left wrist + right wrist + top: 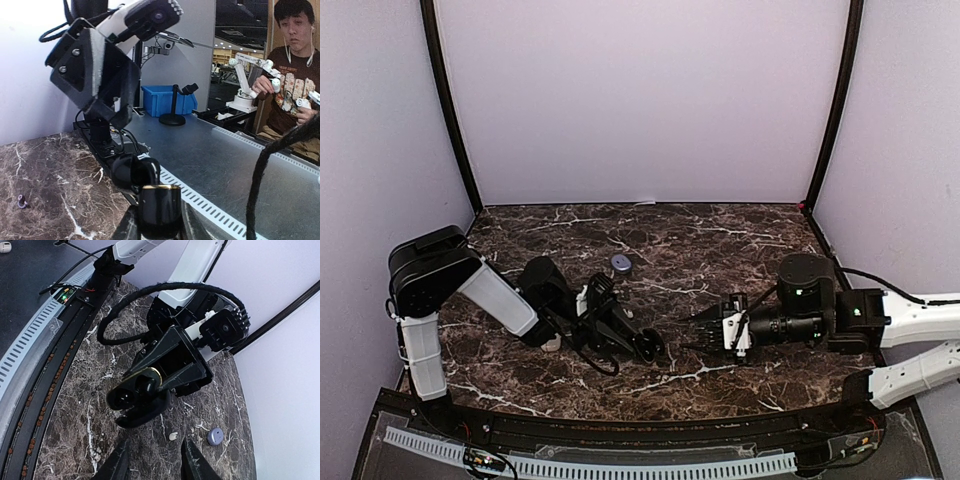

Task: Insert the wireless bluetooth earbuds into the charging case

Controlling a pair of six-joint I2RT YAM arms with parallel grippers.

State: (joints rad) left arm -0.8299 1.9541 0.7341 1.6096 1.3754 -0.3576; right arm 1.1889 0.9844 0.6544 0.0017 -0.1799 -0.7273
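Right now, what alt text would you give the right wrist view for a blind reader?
The left gripper clamps a black, gold-rimmed charging case at mid-frame, the marble table behind it. Farther from the camera, a white earbud lies on the marble near a small bluish round object. The right gripper's fingers stand apart and empty at the bottom edge.

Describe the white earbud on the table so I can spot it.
On the dark marble table, in the right wrist view, find the open black charging case in the left gripper. The white earbud lies just below it: a tiny pale oval, left of a larger round lilac disc.
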